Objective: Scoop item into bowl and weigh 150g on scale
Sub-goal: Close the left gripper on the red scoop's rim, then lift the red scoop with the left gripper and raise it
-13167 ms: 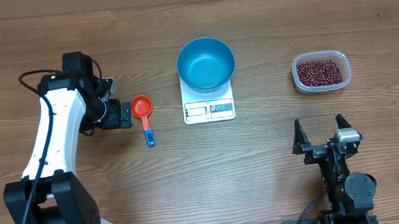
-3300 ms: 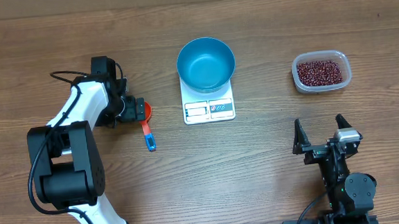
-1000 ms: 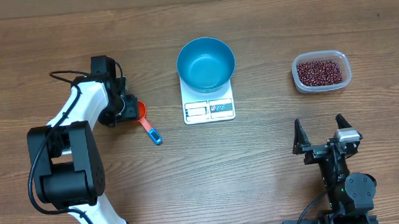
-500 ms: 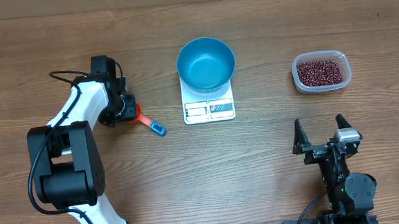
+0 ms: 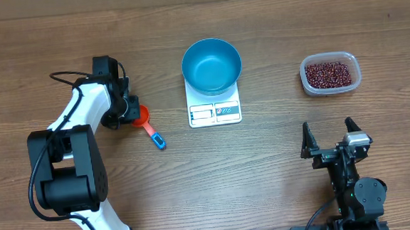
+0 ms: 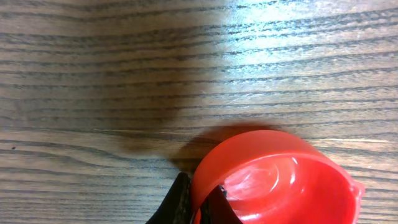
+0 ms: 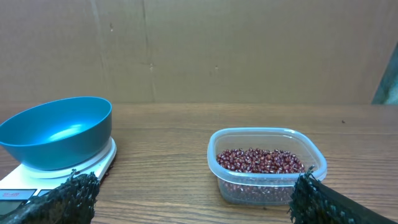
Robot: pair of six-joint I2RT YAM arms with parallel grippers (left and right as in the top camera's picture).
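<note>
Left jaws are clenched on the scoop [image 5: 144, 116] rim; right jaws are spread wide at the near right. Beans [image 5: 329, 72] are heaped in the tub [image 5: 332, 89] at far right. The bowl [image 5: 211, 65] is set on the scale [image 5: 215, 113], between scoop and tub on the worktop [image 5: 265, 168].

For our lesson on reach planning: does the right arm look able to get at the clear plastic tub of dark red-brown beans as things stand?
Probably yes. The right gripper stands open, facing the clear plastic tub, and only bare wooden table lies between them.
</note>
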